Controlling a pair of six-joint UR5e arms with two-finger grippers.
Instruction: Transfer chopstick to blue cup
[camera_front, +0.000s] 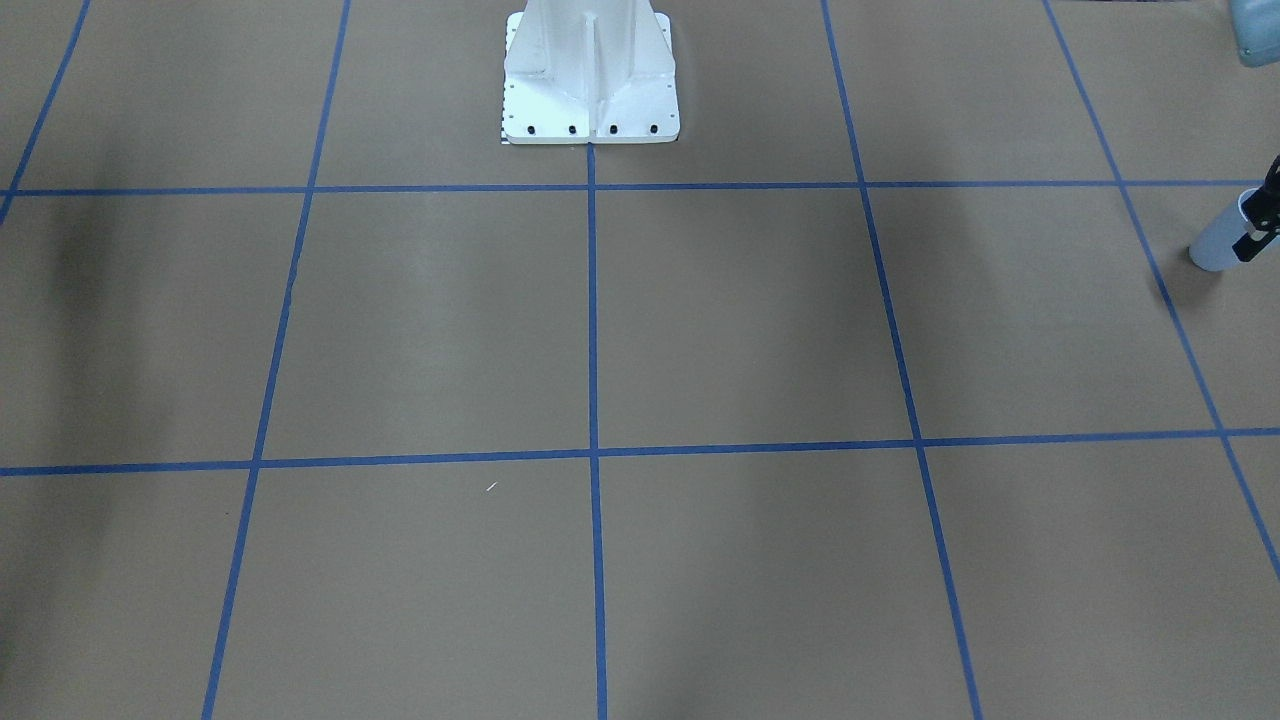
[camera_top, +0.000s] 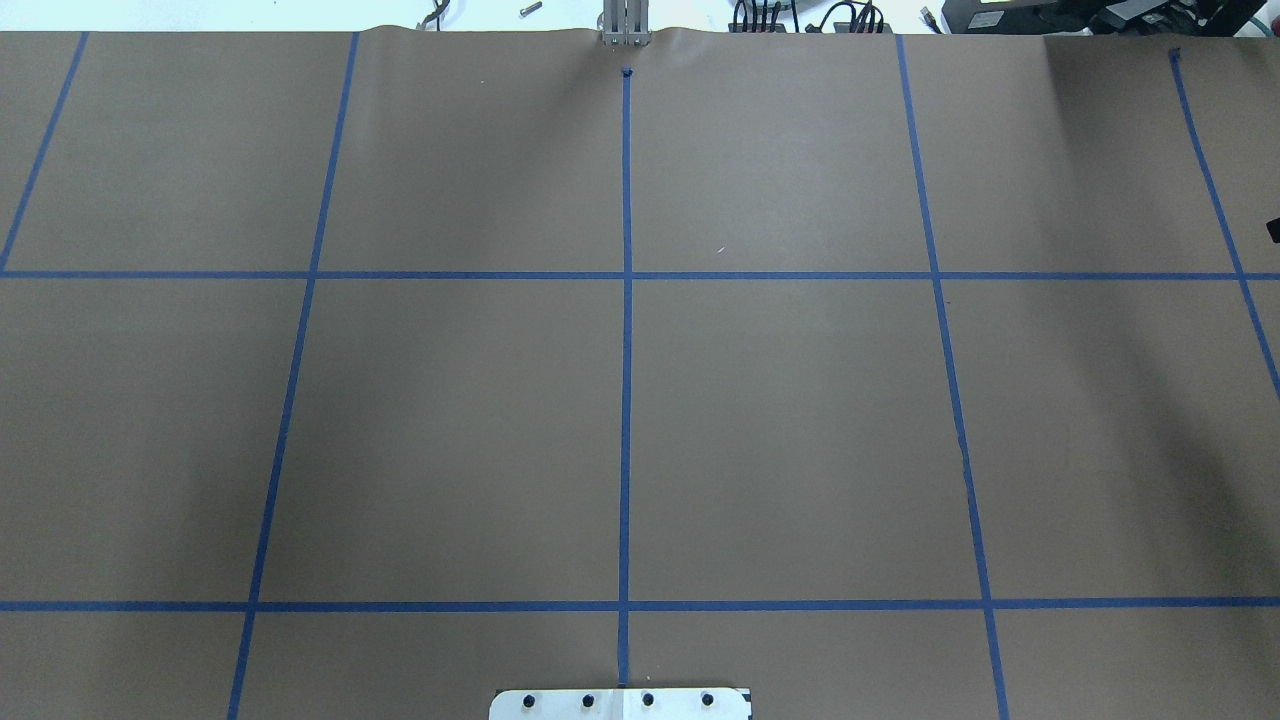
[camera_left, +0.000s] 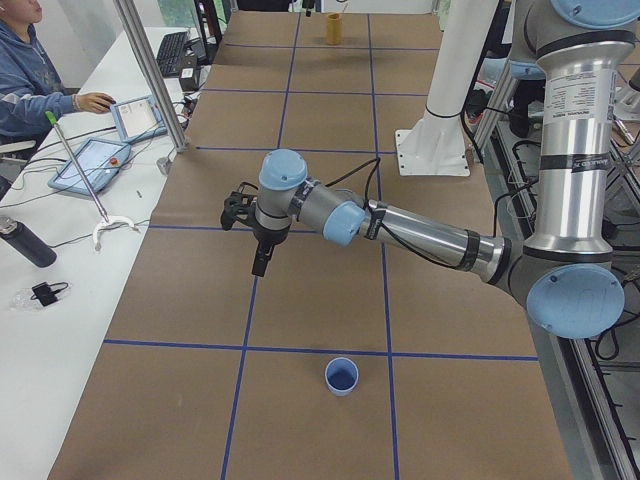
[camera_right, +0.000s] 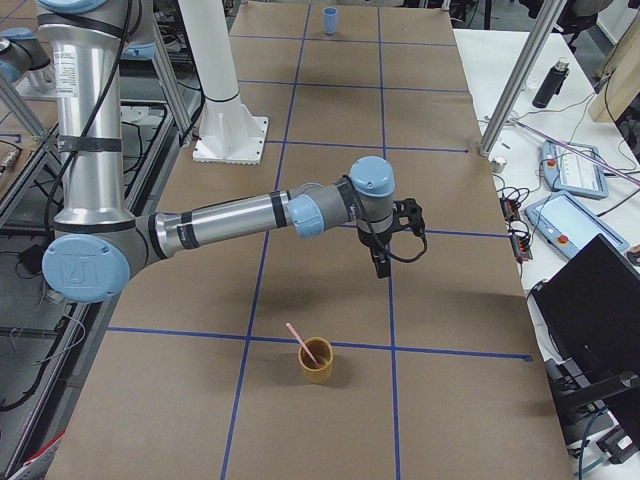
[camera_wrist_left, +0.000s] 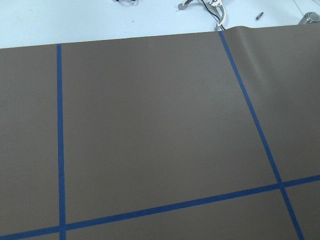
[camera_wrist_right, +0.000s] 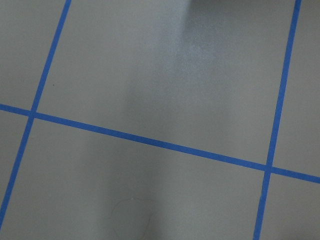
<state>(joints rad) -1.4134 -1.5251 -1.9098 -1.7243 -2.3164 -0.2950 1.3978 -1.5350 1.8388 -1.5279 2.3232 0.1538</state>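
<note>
pre-grasp, chopstick (camera_right: 299, 340) sat in tan cup (camera_right: 316, 371) | right pincer (camera_right: 381, 265) open | next probably: lift it to blue cup (camera_left: 341, 376)

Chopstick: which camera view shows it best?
Exterior right: the chopstick stands slanted in the yellow cup, near the camera. Exterior left shows that cup far away, the stick too small to tell. Other views miss it.

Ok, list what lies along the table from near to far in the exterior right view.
Mustard-yellow cup holding the thin pale pink chopstick → right arm's black gripper → white pedestal base → small light blue plastic cup.
</note>
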